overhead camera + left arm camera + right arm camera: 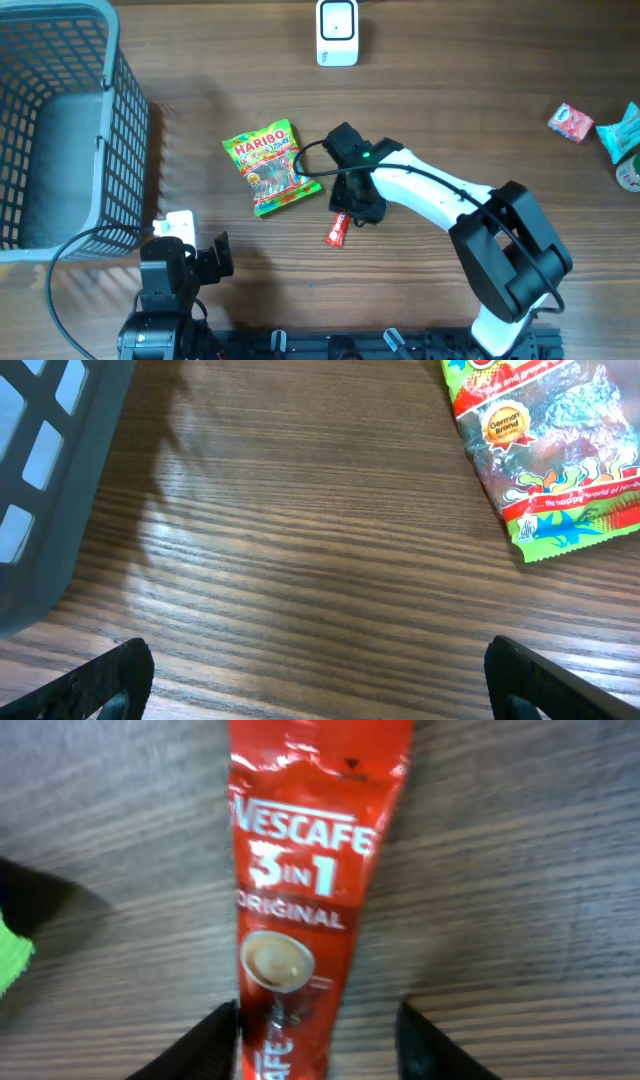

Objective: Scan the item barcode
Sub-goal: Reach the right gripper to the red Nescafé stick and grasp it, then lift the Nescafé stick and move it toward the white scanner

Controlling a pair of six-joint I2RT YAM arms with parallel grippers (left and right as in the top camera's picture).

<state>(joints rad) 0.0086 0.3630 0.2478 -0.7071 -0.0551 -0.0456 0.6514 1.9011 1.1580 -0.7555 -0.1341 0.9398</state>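
A red Nescafe 3-in-1 stick sachet [300,910] lies flat on the wooden table, seen just below the table's centre [337,229] in the overhead view. My right gripper [318,1025] is down over its lower end with a finger on each side. The left finger touches the sachet's edge, and a strip of table shows between the sachet and the right finger. From above, that gripper [358,205] covers the sachet's upper end. The white barcode scanner [337,32] stands at the table's far edge. My left gripper [320,665] stands wide open over bare wood at the front left [200,250].
A green Haribo bag [270,167] lies left of the right gripper, and its corner shows in the left wrist view [550,450]. A grey plastic basket [60,130] fills the left side. A pink packet [570,122] and a teal packet [622,130] sit at the far right.
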